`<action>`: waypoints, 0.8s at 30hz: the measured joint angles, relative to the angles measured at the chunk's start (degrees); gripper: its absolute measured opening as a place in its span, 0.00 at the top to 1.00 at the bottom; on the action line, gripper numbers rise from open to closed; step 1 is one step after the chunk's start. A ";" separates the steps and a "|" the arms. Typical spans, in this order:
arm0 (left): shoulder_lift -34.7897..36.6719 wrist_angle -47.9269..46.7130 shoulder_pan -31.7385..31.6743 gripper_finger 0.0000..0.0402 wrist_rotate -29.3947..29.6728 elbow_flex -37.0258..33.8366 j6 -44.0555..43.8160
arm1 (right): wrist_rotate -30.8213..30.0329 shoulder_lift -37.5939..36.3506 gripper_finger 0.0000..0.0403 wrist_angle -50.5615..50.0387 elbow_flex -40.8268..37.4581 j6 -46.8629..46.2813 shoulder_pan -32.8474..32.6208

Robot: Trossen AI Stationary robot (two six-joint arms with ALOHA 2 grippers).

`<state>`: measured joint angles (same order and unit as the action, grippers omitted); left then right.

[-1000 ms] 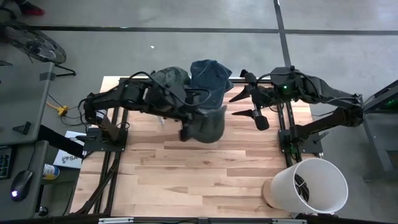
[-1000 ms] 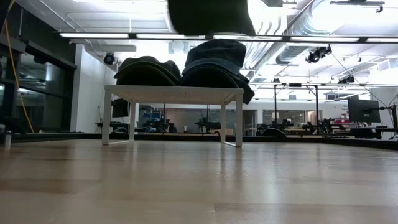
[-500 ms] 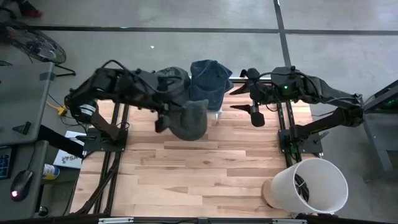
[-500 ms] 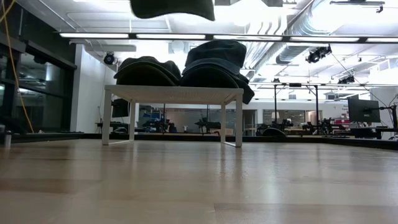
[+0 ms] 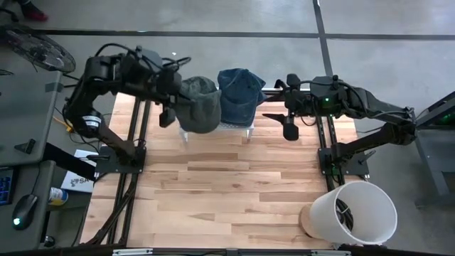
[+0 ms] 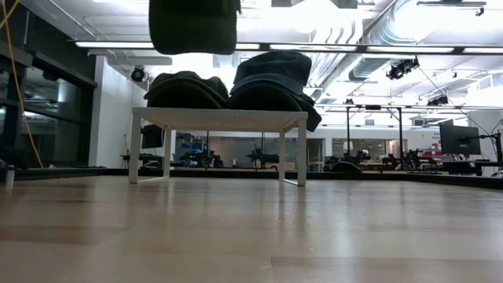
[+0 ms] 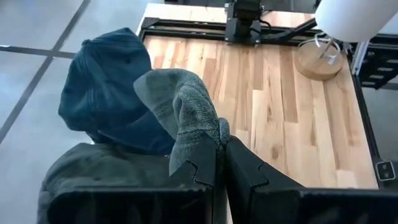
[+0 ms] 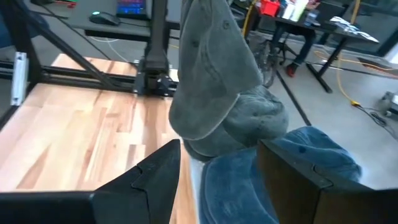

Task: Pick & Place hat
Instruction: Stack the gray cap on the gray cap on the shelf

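Hanging in the air above the left part of the small white stand (image 5: 238, 128), a grey-green hat (image 5: 200, 107), soft and crumpled, ribbed fabric showing along its folded edge in the left wrist view (image 7: 186, 115). Being pinched by that edge between the closed fingers of the left gripper (image 7: 221, 168), crown drooping below the grip; showing in the low view as a dark shape (image 6: 193, 25) at the top, clear of the hats beneath. Sitting on the stand, a blue hat (image 5: 239, 96), rounded and denim-like, just beside the held one, and in the low view a second dark hat (image 6: 186, 89) lying on the stand's left half next to the taller stack (image 6: 273, 79). Hovering near the stand's right end, the right gripper (image 5: 286, 108), fingers half open and gripping nothing, the grey-green hat and blue hat both showing ahead of it in the right wrist view (image 8: 214, 74). Resting under everything, a light wooden table (image 5: 227, 192) of pale planks, bare across its front half, with black arm frames rising at both sides. Standing at the table's right front corner, a white lampshade on a round wooden base. Spreading around the table, a grey concrete floor with dark seam lines; lying at the far left, a desk with a computer mouse (image 5: 23, 210). Stretching behind the stand in the low view, a large open workshop with ceiling strip lights, exposed ducts and a monitor (image 6: 460, 139) at the right.
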<state>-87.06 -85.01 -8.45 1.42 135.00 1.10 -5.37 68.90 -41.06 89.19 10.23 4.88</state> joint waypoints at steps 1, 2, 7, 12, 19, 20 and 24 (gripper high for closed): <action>0.15 0.00 -1.15 0.98 -1.44 0.00 0.96 | -0.68 0.00 0.49 0.00 0.00 -0.11 0.00; 0.32 -0.44 -2.37 0.98 -2.62 0.00 1.91 | -1.29 0.00 0.49 0.00 0.00 -0.16 -0.01; 0.71 -3.25 -8.47 0.98 -7.60 0.00 7.43 | -2.73 0.00 0.49 0.27 0.00 0.06 0.01; 0.73 -4.16 -14.44 0.98 -14.44 0.00 12.93 | -4.67 0.02 0.49 0.75 0.00 -0.68 -0.02; 0.73 -5.12 -21.24 0.98 -22.31 0.00 20.11 | -7.51 0.02 0.49 1.65 0.00 -1.51 0.01; 0.73 -5.09 -21.97 0.98 -23.30 0.00 20.93 | -8.07 0.02 0.49 1.65 0.00 -1.74 0.01; 0.73 -5.05 -24.50 0.98 -26.76 0.00 23.42 | -9.53 0.02 0.49 1.64 -0.02 -2.54 0.01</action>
<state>-86.32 -90.06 -32.96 -25.34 135.00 24.52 -14.90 68.93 -39.42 89.17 7.68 4.89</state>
